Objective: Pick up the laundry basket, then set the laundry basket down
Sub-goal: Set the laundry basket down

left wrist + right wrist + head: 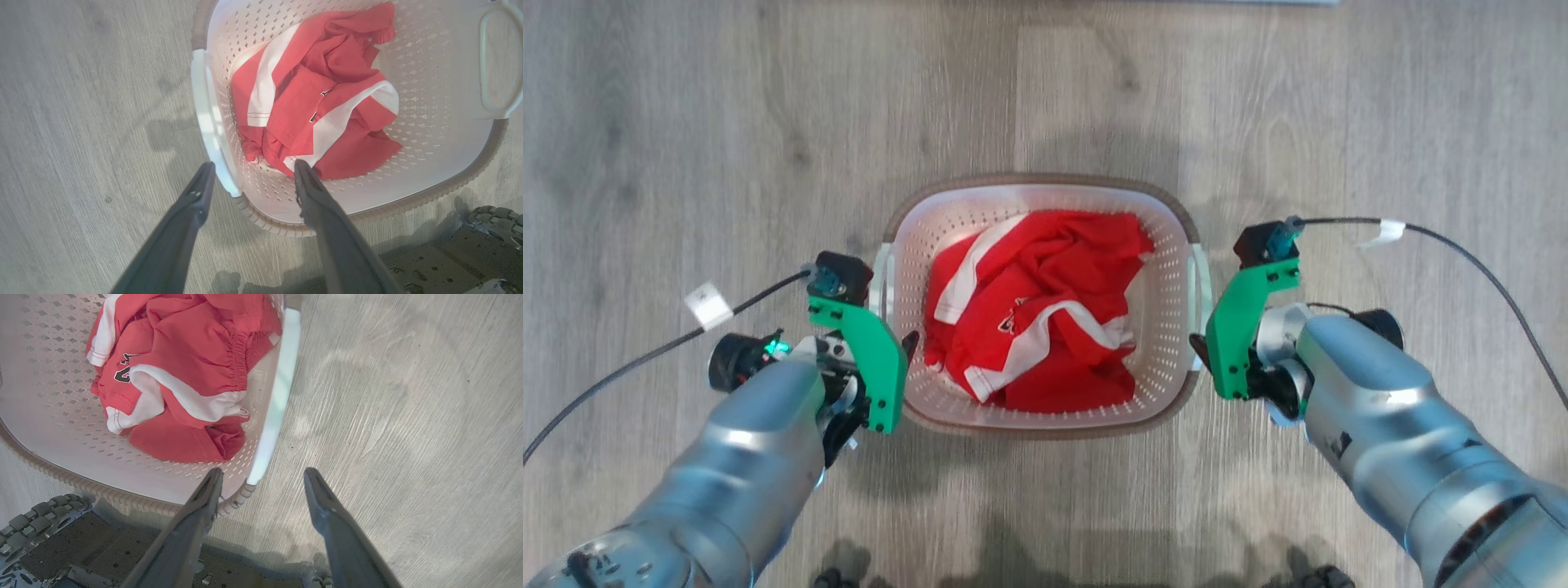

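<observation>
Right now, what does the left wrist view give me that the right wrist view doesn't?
Left wrist view: the left gripper, jaws open astride the laundry basket's left handle, plus the right handle as a full loop.
Right wrist view: the right gripper, jaws open astride that right handle, plus black lettering on the garment.
Shared: the basket, the red-and-white garment inside it, the wood floor and the robot's dark base.
</observation>
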### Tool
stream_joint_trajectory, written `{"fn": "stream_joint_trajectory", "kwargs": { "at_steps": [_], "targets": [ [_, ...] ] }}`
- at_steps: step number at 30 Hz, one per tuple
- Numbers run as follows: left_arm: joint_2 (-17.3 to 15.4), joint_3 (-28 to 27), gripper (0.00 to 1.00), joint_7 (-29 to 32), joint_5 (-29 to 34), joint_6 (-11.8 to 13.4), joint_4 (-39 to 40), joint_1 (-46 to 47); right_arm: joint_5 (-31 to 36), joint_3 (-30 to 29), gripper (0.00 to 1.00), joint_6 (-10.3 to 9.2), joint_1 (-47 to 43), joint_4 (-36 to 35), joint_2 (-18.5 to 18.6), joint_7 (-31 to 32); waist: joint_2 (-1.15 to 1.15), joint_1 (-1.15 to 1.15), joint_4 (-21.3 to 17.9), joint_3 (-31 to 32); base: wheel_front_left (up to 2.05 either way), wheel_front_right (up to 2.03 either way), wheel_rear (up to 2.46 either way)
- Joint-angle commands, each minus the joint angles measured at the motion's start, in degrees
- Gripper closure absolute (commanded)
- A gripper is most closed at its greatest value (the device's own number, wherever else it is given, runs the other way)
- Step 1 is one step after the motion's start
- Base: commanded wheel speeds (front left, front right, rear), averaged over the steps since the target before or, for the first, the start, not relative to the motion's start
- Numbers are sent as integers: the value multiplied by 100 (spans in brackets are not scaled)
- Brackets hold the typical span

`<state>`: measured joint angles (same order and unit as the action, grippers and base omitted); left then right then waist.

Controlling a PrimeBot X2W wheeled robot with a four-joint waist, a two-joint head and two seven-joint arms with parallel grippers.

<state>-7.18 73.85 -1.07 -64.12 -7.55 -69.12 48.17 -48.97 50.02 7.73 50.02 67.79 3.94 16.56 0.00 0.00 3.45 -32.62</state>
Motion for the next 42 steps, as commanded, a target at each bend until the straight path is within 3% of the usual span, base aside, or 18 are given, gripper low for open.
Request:
{"fn": "stream_joint_trajectory", "kwargs": {
  "at_steps": [1,8,19,23,27,30,33,36,42],
  "targets": [
    [-184,-49,0,-64,-17,7,-38,-57,-44,68,0,-24,-265,-67,-106,6,0,0,-20,190,0,0,0],
    [-258,-88,0,-602,-83,7,-230,-348,-223,124,0,-24,-544,-187,-106,-294,0,0,-68,1010,0,0,0],
    [-342,-413,0,-1382,-42,115,-154,-467,-288,-47,0,-24,-691,-235,-106,-2050,0,0,-62,2044,0,0,0],
    [-702,-1337,0,-1390,522,560,934,-409,-308,-184,0,-24,-657,-258,-106,-2814,0,0,-40,2307,0,0,0],
    [-1073,-2697,0,-1391,1567,1035,2499,-1090,-172,-423,0,-24,-577,-356,-106,-3137,0,0,-58,2537,0,0,0],
    [-1157,-3688,0,-1391,2386,1250,3620,-1843,329,-1181,0,-24,-486,-747,-106,-3152,0,0,-107,2648,0,0,0],
    [-1067,-4504,0,-1392,3098,1290,4537,-2524,1175,-2072,0,-24,-849,-1418,-106,-3154,0,0,-132,2747,0,0,0],
    [-866,-5126,0,-1392,3648,1178,5198,-3077,1858,-2769,0,-24,-1493,-2279,-106,-3154,0,0,-134,2836,0,0,0],
    [-398,-5960,0,-1392,4250,896,5892,-3750,2363,-3229,0,-24,-2508,-3442,-106,-3155,0,0,-128,2974,0,0,0]
  ]
}}
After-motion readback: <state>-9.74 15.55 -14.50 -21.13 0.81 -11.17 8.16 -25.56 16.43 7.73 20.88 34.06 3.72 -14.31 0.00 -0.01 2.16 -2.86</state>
